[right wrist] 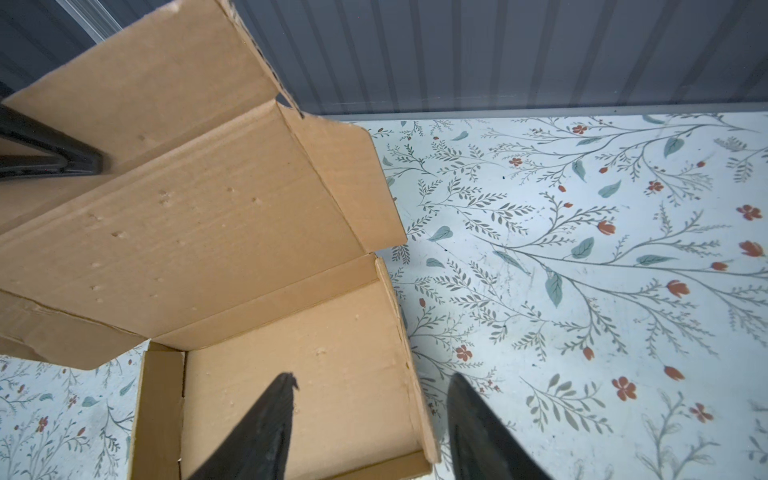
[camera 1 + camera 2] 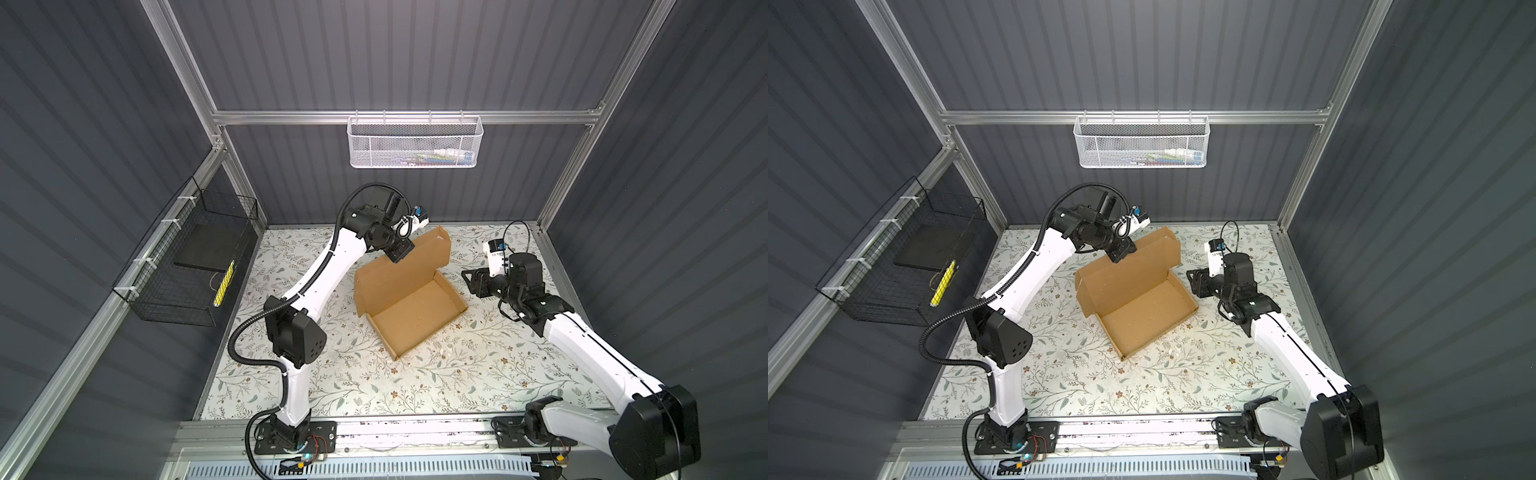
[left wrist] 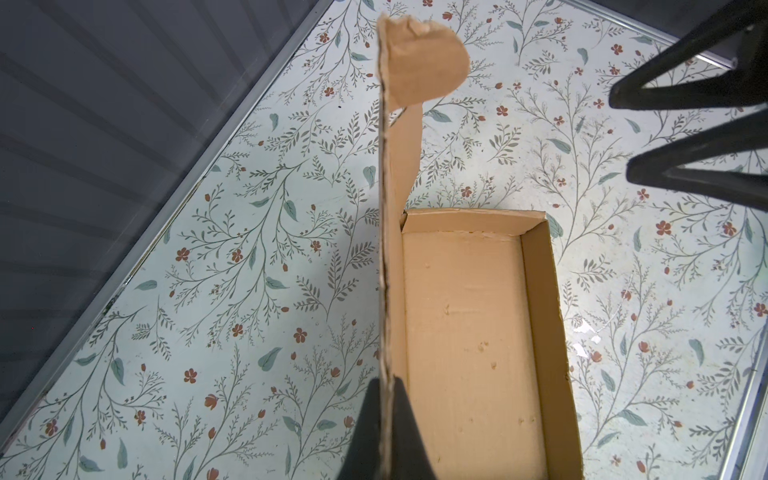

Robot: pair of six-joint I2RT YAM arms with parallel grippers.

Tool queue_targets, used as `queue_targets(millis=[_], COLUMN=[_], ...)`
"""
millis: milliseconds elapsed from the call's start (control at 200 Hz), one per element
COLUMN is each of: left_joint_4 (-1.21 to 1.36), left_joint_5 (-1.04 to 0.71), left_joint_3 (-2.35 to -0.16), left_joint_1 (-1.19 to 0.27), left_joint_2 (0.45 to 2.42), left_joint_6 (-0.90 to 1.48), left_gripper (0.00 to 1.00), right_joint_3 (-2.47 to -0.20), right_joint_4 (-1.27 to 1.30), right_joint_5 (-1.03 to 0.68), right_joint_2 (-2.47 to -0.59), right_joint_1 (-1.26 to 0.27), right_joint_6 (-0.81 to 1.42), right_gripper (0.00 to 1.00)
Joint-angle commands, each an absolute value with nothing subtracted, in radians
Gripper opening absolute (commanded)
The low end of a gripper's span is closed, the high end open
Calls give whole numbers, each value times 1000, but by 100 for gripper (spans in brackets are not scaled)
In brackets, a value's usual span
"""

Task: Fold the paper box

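The plain brown corrugated cardboard box (image 2: 415, 311) is sitting mid-bench on the floral-patterned bench (image 2: 374, 386), its lid (image 2: 424, 253) standing raised at the far side. The left claw (image 3: 385, 395) is pinching the lid's edge, closed tight on it. The right claw (image 1: 372, 378) is hovering partly open and empty, just beside the box's right end.

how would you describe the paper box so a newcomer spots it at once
Start at the floral-patterned table. Near its middle lies the paper box, a shallow brown cardboard tray with its lid raised, pinched by the left gripper. Unlike the black wire basket and white mesh basket, it is plain cardboard and sits on the table.
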State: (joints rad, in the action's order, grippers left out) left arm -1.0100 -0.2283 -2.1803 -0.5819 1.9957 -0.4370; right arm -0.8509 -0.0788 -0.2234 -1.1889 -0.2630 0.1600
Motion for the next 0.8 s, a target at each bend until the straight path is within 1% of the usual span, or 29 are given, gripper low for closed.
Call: queue_targets(millis=[0, 145, 170, 260, 400, 560, 795], left_joint_4=[-1019, -1051, -1055, -1066, -1063, -1055, -1047], left_joint_5=[-291, -322, -356, -374, -381, -391, -382], left_joint_3=[-2175, -2195, -2197, -2200, -2195, -2187, -2194], left_joint_1=[-586, -586, -586, -586, -587, -594, -612], left_joint_2=[1969, 1989, 1992, 1999, 2002, 2008, 2026], left_joint_6=[-508, -542, -548, -563, -572, -572, -566], left_gripper=[0, 0, 0, 0, 0, 0, 0], right_joint_3=[-883, -870, -861, -844, -875, -917, -963], right_joint_4=[-76, -22, -4, 42, 35, 23, 5], right_joint_5=[-279, -324, -368, -377, -392, -445, -477], right_joint_2=[-1208, -1231, -1233, -1248, -1288, -1342, -1389], right_joint_1=[-234, -214, -212, -206, -185, -151, -138], right_joint_6=[80, 20, 8, -27, -62, -77, -107], right_gripper=[61, 62, 62, 63, 63, 63, 64])
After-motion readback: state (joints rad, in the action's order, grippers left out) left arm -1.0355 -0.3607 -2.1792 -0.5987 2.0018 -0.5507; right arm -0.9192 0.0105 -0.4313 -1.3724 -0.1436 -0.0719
